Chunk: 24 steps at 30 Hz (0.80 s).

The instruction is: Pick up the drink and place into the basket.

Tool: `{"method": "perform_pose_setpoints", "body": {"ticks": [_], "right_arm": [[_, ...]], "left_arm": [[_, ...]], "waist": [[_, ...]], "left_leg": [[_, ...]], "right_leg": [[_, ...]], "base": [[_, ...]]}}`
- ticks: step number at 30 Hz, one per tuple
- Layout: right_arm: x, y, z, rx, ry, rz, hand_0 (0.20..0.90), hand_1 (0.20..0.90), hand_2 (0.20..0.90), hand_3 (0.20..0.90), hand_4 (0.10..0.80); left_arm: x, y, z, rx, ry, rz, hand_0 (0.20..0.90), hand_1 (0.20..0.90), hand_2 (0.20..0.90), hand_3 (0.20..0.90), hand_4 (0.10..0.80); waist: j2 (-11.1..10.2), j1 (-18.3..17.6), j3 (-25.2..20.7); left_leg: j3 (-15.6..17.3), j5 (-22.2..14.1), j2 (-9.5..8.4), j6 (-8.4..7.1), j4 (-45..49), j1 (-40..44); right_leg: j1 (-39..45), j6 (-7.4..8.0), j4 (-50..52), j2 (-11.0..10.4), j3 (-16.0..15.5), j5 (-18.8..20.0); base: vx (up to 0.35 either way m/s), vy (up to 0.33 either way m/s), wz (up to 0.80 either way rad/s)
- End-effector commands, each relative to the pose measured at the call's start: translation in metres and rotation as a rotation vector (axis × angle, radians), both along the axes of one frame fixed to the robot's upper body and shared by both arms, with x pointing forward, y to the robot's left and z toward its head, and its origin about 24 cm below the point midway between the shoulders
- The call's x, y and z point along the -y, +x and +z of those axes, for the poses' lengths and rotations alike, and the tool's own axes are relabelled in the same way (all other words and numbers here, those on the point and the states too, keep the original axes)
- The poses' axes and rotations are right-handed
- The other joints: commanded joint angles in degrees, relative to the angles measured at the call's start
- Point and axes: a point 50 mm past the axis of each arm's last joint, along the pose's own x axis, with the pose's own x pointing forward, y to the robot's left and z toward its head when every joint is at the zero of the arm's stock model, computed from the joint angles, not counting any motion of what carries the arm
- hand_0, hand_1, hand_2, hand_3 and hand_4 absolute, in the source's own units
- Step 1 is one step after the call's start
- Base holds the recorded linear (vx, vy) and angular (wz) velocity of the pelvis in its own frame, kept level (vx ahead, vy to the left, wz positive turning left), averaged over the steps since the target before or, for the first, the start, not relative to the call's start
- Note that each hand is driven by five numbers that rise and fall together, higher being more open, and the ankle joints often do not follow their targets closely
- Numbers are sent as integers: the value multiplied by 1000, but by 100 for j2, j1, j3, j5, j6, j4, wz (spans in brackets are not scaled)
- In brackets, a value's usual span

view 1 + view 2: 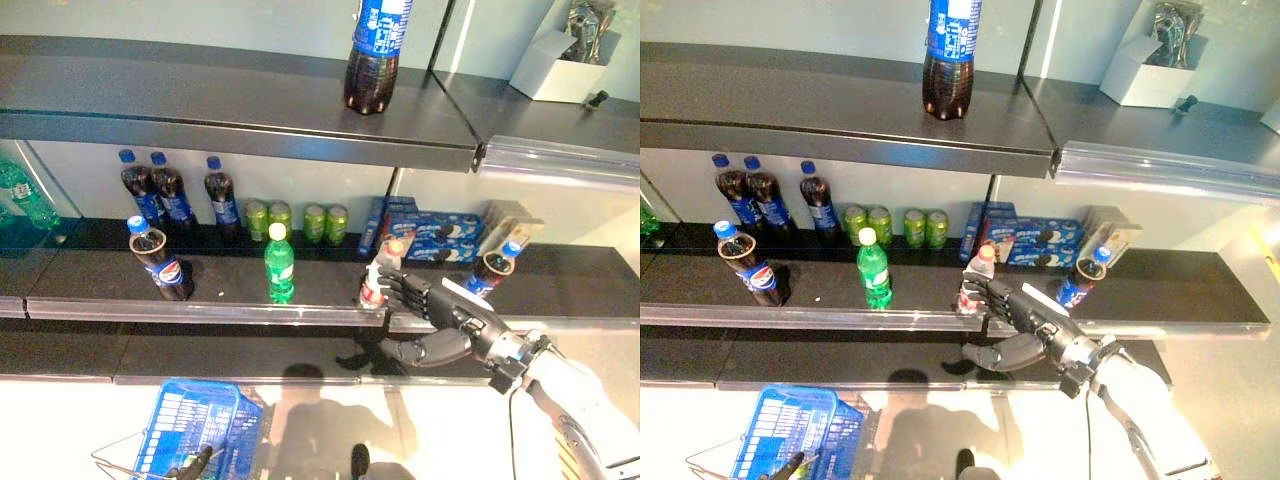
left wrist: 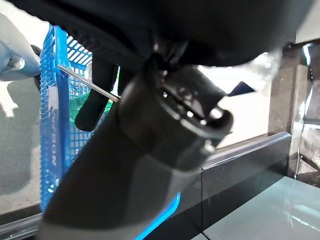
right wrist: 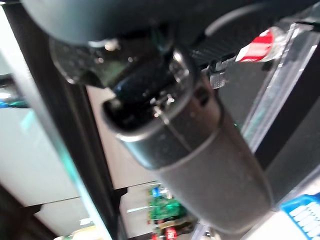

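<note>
Fingers (image 1: 400,290) of the right hand (image 1: 440,318) are spread loose right up against the little clear drink bottle (image 1: 375,278) with the red label, which stands at the front edge of the middle shelf (image 1: 90,280); not clamped on it yet. That bottle is probably light, smooth and tippy, so a mid-body wrap looks safest. Left hand (image 1: 195,464) hooks the blue basket (image 1: 195,430) handle down low.

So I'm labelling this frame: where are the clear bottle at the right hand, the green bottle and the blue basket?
clear bottle (image 1: 374,283), left eye view, on its body.
green bottle (image 1: 279,268), left eye view, on its body.
blue basket (image 1: 190,425), left eye view, on its mesh wall.
</note>
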Motion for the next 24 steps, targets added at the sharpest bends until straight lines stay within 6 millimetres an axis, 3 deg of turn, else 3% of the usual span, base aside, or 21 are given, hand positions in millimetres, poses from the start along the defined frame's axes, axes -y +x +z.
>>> {"method": "perform_pose_setpoints", "body": {"ticks": [1, 5, 15, 18, 24], "right_arm": [[4, 4, 66, 419, 126, -118, 900, 900, 900, 900, 800], [17, 1, 67, 457, 179, -267, 900, 900, 900, 900, 800], [30, -2, 39, 385, 117, -501, 900, 900, 900, 900, 800], [30, 0, 27, 380, 116, -595, 900, 900, 900, 900, 800], [22, 4, 11, 317, 101, -625, 900, 900, 900, 900, 800]], "left_arm": [[-46, 35, 32, 211, 224, -2, 300, 300, 300, 200, 100], [-44, 24, 29, 180, 215, 26, 300, 300, 300, 200, 100], [-33, 20, 25, 169, 193, 16, 300, 300, 300, 200, 100], [-30, 24, 25, 177, 195, 6, 300, 300, 300, 200, 100], [-25, 28, 26, 176, 192, -3, 300, 300, 300, 200, 100]], "waist": [[99, 43, -160], [135, -10, -184], [158, 11, -117], [195, 43, -49], [240, 77, 84]], "left_leg": [[120, -346, -11, 271, 676, -183], [157, -382, -8, 305, 650, -156], [184, -419, 19, 324, 778, -187], [148, -451, 38, 320, 915, -263], [66, -506, 61, 313, 1165, -387]], "right_leg": [[54, 354, 512, -444, -179, -202], [19, 363, 529, -446, -141, -262], [44, 273, 606, -384, -189, -409], [18, 230, 694, -367, -229, -470], [-39, 164, 846, -340, -216, -555]], "base": [[-39, 46, -2], [-14, 18, 0], [30, -2, 0], [55, -7, 1], [45, -3, 1]]}}
